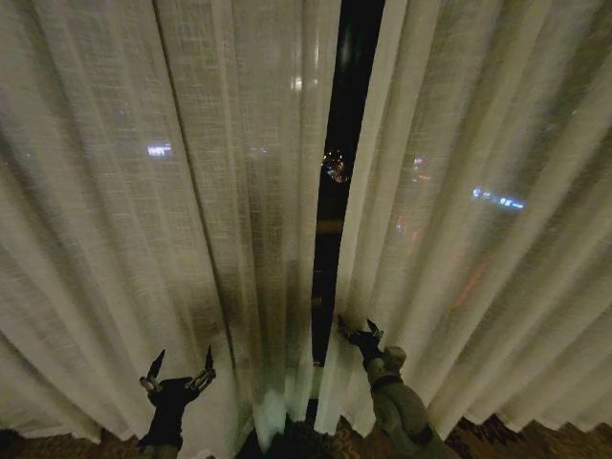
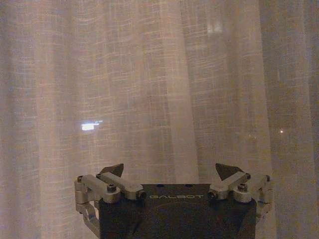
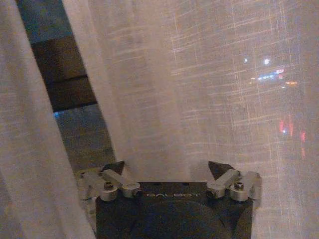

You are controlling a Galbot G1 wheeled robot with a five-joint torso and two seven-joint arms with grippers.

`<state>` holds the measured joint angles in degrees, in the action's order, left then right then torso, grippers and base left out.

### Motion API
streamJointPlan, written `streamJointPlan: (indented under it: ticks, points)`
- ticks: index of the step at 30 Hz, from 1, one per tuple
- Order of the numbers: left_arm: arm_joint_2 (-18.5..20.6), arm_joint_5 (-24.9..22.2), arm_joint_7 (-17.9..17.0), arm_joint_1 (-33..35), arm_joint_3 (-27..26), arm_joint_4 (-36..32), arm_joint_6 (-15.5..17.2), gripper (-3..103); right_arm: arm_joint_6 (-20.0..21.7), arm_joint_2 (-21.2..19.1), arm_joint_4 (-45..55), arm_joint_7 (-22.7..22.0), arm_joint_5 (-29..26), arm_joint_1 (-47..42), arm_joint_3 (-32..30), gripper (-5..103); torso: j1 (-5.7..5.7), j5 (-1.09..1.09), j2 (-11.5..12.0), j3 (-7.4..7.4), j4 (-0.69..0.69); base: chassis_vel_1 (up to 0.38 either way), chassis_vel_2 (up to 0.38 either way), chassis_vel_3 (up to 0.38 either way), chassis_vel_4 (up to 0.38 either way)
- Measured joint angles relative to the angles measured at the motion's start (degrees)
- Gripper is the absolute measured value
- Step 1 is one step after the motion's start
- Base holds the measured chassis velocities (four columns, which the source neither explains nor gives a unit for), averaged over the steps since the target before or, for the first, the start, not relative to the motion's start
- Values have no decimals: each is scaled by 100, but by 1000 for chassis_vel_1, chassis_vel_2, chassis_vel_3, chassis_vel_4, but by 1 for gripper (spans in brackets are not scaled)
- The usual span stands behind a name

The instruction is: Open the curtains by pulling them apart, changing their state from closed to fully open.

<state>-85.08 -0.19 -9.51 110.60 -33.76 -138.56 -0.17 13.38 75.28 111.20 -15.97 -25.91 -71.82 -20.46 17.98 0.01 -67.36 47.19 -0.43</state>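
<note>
- Right gripper (image 1: 358,331): mine, fingers spread wide, reaching up to the inner edge of the right curtain panel (image 1: 478,210). In the right wrist view the gripper (image 3: 169,169) has the panel's (image 3: 199,89) edge fold lying between the two fingertips (image 3: 115,167); nothing is pinched yet, as far as I can judge.
- Left gripper (image 1: 182,366): mine, also spread wide, held low in front of the left curtain panel (image 1: 172,191), well in from that panel's inner edge. In the left wrist view the gripper (image 2: 169,172) faces plain pleated cloth (image 2: 149,74), close to it; whether the tips touch the fabric I cannot tell.
- Curtains: two sheer off-white pleated panels hanging to the floor, lights from outside glowing through the weave.
- Gap (image 1: 339,191): a narrow dark slit between the two panels, running from top to near the floor, with night window (image 3: 65,84) behind it.
- Floor (image 1: 535,440): dark patterned strip along the hems.
- Progress, by my estimate: early. Panels are parted only by the slit; neither is gathered to its side. Left to do: take hold of each panel and draw both fully outward.
</note>
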Motion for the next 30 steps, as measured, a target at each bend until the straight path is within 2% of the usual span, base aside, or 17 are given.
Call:
streamJointPlan:
  ticks: [1, 2, 6, 7, 8, 10, 11, 14, 15, 17, 19, 20, 23, 24, 25, 26, 30]
  points:
    - [-4, 2, 0, 17, -10, 2, -22, 100, -20, 2, -15, 8, 2, 15, -11, 96, 0, 0, 0, 0, 0, 0, 0, 0, 0]
    - [-12, 6, 1, 37, -17, 2, -41, 100, -34, 0, -16, 18, 3, 23, -17, 85, 0, 0, 0, 0, -1, 0, 0, 0, 0]
    - [-31, 15, 2, 87, -20, -36, -54, 100, -65, -48, 35, 61, 1, 24, -23, 85, 0, 0, 0, 0, -1, 0, 0, 0, 0]
    - [-34, 17, 2, 87, -20, -48, -55, 100, -77, -70, 45, 77, -3, 24, -23, 68, 0, 0, 0, 0, -1, 0, 0, 0, 0]
    - [-37, 23, 2, 87, -19, -56, -55, 100, -101, -93, 53, 98, -5, 24, -24, 62, 0, 0, 0, 0, -1, 0, 0, 0, 0]
    - [-38, 28, 2, 85, -17, -58, -55, 100, -119, -108, 59, 107, -7, 25, -27, 62, 0, 0, 0, 0, -1, 0, 0, 0, 0]
    - [-39, 32, 2, 83, -13, -58, -53, 100, -135, -123, 67, 113, -9, 23, -30, 51, 0, 0, 0, 0, -1, 0, 0, 0, 0]
    - [-56, 48, 2, 90, -3, -58, -49, 100, -152, -148, 121, 127, -13, -16, -39, 51, 0, 0, 0, 0, -1, 0, 0, 0, 0]
    - [-66, 57, 2, 101, -2, -58, -48, 100, -154, -156, 147, 135, -14, -38, -43, 40, 0, 0, 0, 0, -1, 0, 0, 0, 0]
    - [-83, 80, 2, 120, -2, -45, -48, 100, -158, -171, 189, 147, -14, -85, -47, 29, 0, 0, 0, 0, -1, 0, 0, 0, 0]
    - [-86, 91, 2, 120, -2, -36, -50, 100, -171, -177, 195, 151, -14, -94, -49, 29, 0, 0, 0, 0, -1, 0, 0, 0, 0]
    - [-86, 97, 2, 120, -1, -32, -53, 100, -195, -184, 195, 157, -14, -98, -49, 18, 0, 0, 0, 0, -1, 0, 0, 0, 0]
    - [-95, 108, 2, 119, 10, -26, -54, 100, -227, -191, 195, 167, -18, -100, -53, 18, 0, 0, 0, 0, 0, 0, 0, 0, 0]
    - [-104, 116, 2, 115, 18, -25, -55, 100, -232, -197, 195, 171, -26, -103, -53, 8, 0, 0, 0, 0, -1, 0, 0, 0, 0]
    - [-121, 129, 2, 111, 26, -24, -57, 100, -235, -207, 195, 175, -38, -103, -54, 8, 0, 0, 0, 0, -1, 0, 0, 0, 0]
    - [-131, 135, 2, 110, 29, -23, -58, 100, -235, -212, 195, 176, -50, -101, -52, 1, 0, 0, 0, 0, -1, 0, 0, 0, 0]
    - [-137, 139, 2, 121, 16, -9, -80, 100, -235, -211, 176, 179, -74, -82, -41, 1, 0, 0, 0, 0, 0, 0, 0, 0, 0]
